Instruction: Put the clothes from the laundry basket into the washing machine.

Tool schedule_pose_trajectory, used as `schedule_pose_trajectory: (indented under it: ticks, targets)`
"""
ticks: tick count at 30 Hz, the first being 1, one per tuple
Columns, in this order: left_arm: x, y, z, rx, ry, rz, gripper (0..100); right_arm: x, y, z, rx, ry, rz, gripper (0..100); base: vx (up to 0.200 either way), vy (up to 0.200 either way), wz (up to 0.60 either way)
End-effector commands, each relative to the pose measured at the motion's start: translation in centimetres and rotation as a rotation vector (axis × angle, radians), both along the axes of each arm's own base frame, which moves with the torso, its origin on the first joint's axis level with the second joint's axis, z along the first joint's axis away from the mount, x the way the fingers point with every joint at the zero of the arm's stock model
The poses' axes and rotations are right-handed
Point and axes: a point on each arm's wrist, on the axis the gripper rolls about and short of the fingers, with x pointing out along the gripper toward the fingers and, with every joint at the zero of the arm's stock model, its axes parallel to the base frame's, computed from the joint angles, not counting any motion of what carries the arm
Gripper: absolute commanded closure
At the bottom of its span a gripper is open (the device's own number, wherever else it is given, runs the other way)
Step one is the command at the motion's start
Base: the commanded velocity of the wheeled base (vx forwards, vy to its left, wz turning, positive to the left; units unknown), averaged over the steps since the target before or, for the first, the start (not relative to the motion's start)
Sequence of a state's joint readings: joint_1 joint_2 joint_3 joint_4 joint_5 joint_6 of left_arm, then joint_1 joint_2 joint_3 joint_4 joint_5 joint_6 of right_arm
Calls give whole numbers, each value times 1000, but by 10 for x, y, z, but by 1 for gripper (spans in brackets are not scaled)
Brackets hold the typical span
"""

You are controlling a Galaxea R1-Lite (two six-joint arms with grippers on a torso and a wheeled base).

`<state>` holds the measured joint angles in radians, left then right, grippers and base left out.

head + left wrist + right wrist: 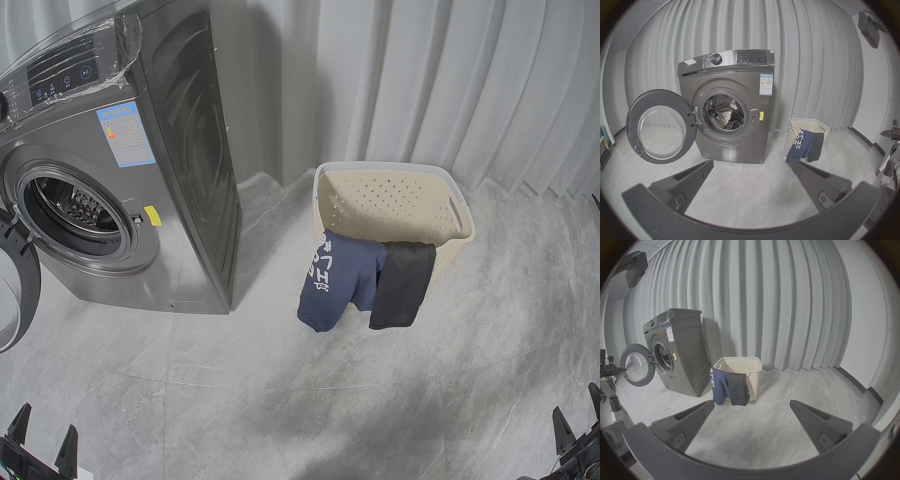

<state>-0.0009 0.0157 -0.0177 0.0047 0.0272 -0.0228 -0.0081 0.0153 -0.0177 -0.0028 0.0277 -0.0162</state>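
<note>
Two garments, a navy shirt [340, 278] and a black garment [403, 284], are draped over the near rim of the laundry basket [390, 170]. The left gripper [47, 420] and right gripper [575, 400] are held spread open and empty, well apart from the basket. The shirt is best pinched at its rim fold. The washing machine [181, 156] is set beside the basket, and its swung-out door [25, 281] is to be avoided.

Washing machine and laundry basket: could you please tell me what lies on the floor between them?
Bare grey floor alone lies between the washing machine and the laundry basket, clearest in the head view.
</note>
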Motion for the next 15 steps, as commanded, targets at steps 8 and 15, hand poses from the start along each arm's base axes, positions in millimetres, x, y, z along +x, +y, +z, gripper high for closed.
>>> schedule_pose_trajectory:
  ticks: [8,15]
  targets:
    - [0,0,-5,0,2,-2,0,1,0,-5,-1,11,0,0,0,0,0]
    - [0,0,-5,-3,3,-2,0,1,0,-5,-1,11,0,0,143,0,0]
